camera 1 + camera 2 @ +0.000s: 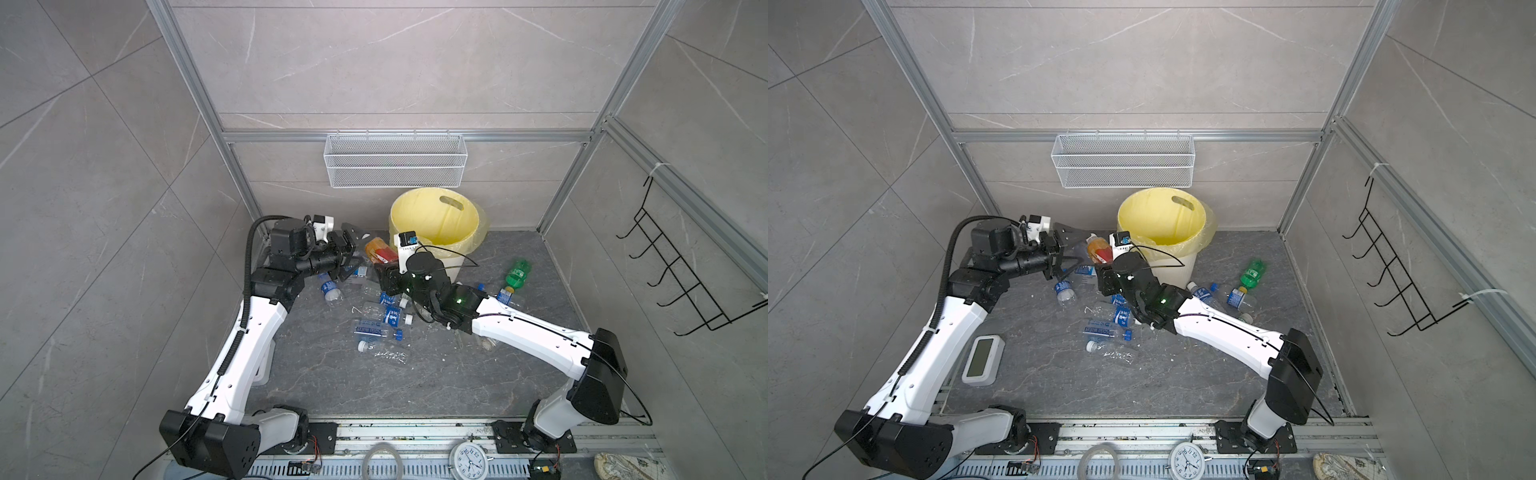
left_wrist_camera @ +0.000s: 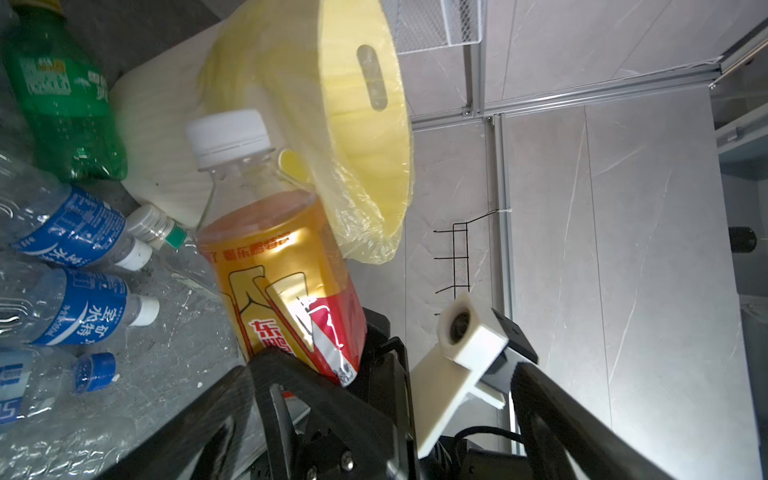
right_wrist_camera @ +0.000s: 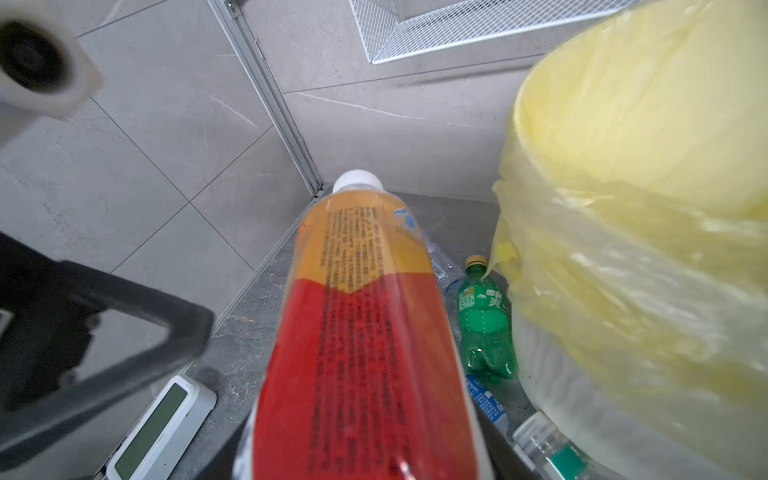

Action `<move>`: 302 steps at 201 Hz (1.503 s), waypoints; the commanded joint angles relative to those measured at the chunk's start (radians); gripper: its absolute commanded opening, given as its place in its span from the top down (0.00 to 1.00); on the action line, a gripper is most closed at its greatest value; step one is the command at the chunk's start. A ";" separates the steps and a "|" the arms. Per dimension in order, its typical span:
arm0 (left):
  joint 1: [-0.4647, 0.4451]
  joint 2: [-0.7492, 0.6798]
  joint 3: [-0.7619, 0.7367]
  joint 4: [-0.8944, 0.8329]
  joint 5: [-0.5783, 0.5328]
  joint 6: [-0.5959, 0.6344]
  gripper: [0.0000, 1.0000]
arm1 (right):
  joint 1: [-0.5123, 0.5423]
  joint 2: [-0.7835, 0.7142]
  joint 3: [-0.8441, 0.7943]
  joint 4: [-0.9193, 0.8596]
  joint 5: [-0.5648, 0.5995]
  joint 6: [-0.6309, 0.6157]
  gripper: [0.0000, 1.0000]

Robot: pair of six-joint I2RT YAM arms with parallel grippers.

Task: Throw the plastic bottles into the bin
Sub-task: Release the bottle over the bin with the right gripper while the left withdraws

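One amber bottle (image 1: 379,250): white cap, gold-and-red label, part full of orange drink. Location: in the air above the worktop (image 1: 374,386), just beside the near-left rim of the bin (image 1: 432,216), cap end pointing away from the right arm toward the back-left corner. Held at its base end by the right pincer (image 1: 380,268), jaws pinching the lower band of the label. The right wrist view looks straight along the bottle's length, which fits such a grip. Probable reason: a base grip leaves the cap end free to swing over the rim and tip in.

One bin: cream ribbed bucket, yellow bag folded over the rim, upright at the back of the worktop below the mesh basket (image 1: 395,166). No bottle shows inside it in both top views, so the task reads as barely begun.

One left pincer (image 1: 352,251): jaws spread wide, empty, facing the amber bottle from the side away from the bin. It is near the bottle and apparently not touching. Judged to stand clear so the right arm alone carries.

Several clear bottles (image 1: 390,316): blue labels, lying loose between the arms and under the right forearm.

One green bottle (image 1: 517,274) lies to the right of the bin. A second green bottle (image 3: 484,328) lies close against the bin's wall.

One desk clock (image 1: 982,359) lies beside the left arm and is not part of the task.
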 commanded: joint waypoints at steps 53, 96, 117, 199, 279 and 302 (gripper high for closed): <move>-0.170 0.011 0.205 -0.238 -0.277 0.387 0.00 | -0.081 -0.085 0.231 -0.266 0.072 -0.115 0.57; -0.297 0.080 0.259 -0.254 -0.387 0.519 0.00 | -0.178 -0.112 0.357 -0.397 0.089 -0.146 0.56; -0.373 0.116 0.302 -0.295 -0.512 0.617 0.00 | -0.218 -0.127 0.418 -0.445 0.096 -0.161 0.56; -0.582 0.250 0.450 -0.364 -0.906 0.858 0.00 | -0.245 -0.086 0.658 -0.523 0.138 -0.245 0.55; -0.581 0.192 0.348 -0.366 -1.136 0.902 0.00 | -0.412 0.136 0.664 -0.583 -0.057 -0.096 0.03; -0.581 0.189 0.323 -0.353 -1.148 0.897 0.00 | -0.410 0.119 0.660 -0.588 -0.064 -0.098 0.01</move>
